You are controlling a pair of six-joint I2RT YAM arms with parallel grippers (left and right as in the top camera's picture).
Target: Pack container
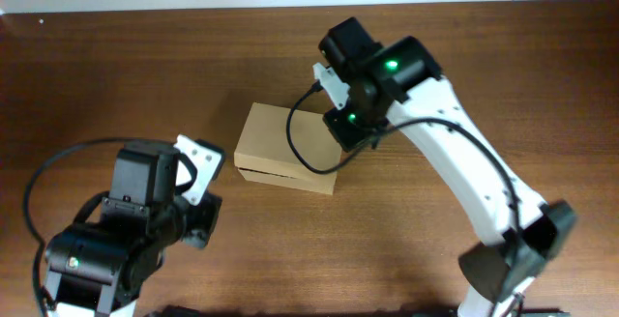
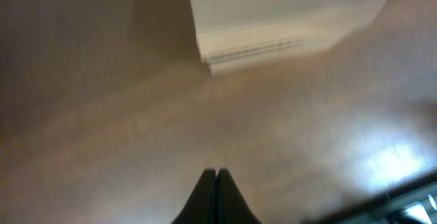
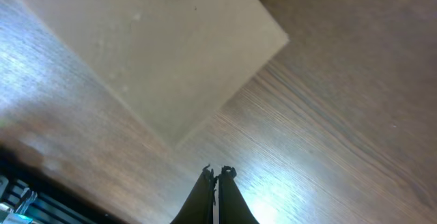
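The container [image 1: 282,147] is a plain tan cardboard box lying near the table's middle with its flap lid down. It also shows at the top of the left wrist view [image 2: 273,12] and at the upper left of the right wrist view [image 3: 150,46]. My right gripper [image 3: 217,173] is shut and empty, hovering over bare wood just off the box's corner; overhead, its wrist [image 1: 350,124] sits at the box's right end. My left gripper [image 2: 216,174] is shut and empty, above the table a short way from the box's near side, at the lower left [image 1: 203,222].
The brown wooden table [image 1: 464,85] ends at a pale wall along the back. The right arm's white link [image 1: 474,191] crosses the right side. A black cable [image 1: 305,162] loops over the box's right end.
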